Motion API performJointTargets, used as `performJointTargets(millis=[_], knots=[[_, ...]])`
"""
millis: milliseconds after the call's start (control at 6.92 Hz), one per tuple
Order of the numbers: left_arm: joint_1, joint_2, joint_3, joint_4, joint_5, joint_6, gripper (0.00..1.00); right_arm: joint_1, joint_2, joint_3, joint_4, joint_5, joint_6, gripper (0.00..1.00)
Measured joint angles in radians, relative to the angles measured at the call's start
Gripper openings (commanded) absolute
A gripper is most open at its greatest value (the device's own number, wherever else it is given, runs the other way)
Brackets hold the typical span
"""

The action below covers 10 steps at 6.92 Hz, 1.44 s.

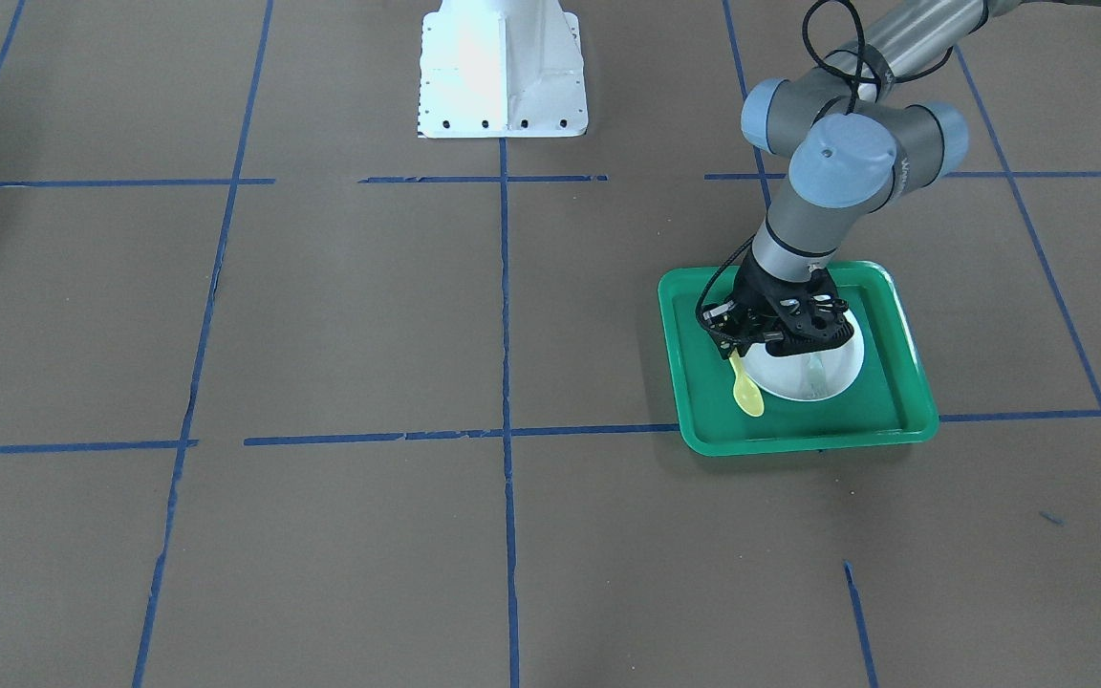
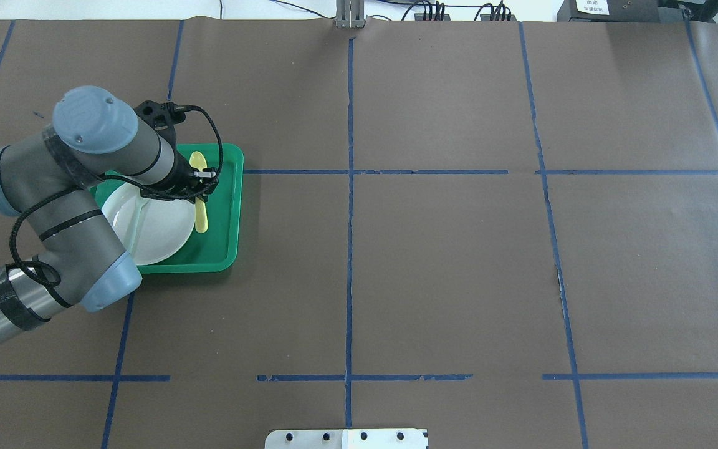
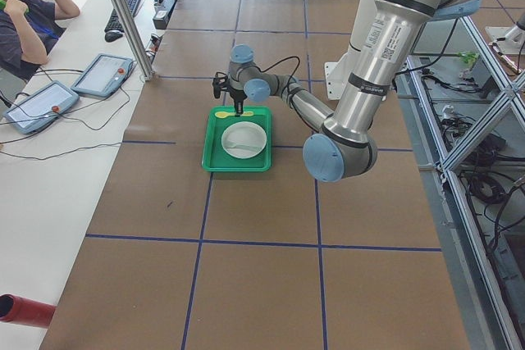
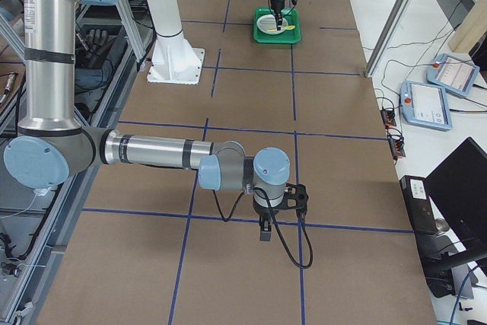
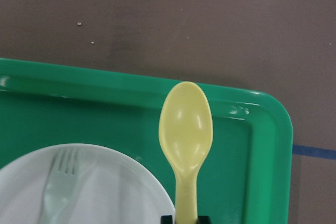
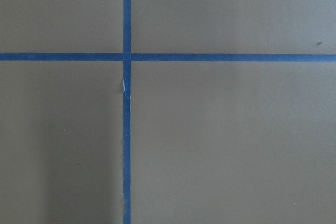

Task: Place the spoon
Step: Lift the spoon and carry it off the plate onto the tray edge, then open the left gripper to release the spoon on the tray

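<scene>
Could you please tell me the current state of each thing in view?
left gripper: shut on the spoon handle.
spoon: gripped by the handle, over the tray beside the plate.
fork: lying on the plate.
plate: upright in the tray.
right gripper: open or shut cannot be told.

Left of the overhead view: a tray (image 2: 220, 244).
In it a plate (image 2: 166, 234) with a fork (image 2: 136, 224) on it; the spoon (image 2: 197, 163) just right of the plate.

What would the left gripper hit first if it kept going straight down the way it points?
Likely the floor of the green tray, just beside the white plate; the spoon in the left gripper would touch down first. Remaining gap is unclear.
</scene>
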<state>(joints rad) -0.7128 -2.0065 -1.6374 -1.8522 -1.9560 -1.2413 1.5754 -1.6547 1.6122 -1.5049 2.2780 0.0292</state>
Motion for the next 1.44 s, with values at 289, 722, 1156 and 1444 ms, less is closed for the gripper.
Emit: performJointTargets(millis=[289, 722, 1156, 1444], knots=[[0.036, -0.007, 0.017, -0.002, 0.006, -0.010, 0.44, 0.000, 0.000, 0.000, 0.000, 0.000, 0.000, 1.00], [0.043, -0.009, 0.018, -0.004, 0.007, -0.003, 0.52, 0.000, 0.000, 0.000, -0.001, 0.000, 0.000, 1.00], [0.018, -0.004, -0.024, 0.013, 0.007, 0.002, 1.00, 0.000, 0.001, 0.000, -0.001, 0.000, 0.000, 1.00], [-0.056, 0.011, -0.077, 0.054, 0.002, 0.069, 1.00, 0.000, 0.000, 0.000, 0.000, 0.000, 0.000, 1.00]])
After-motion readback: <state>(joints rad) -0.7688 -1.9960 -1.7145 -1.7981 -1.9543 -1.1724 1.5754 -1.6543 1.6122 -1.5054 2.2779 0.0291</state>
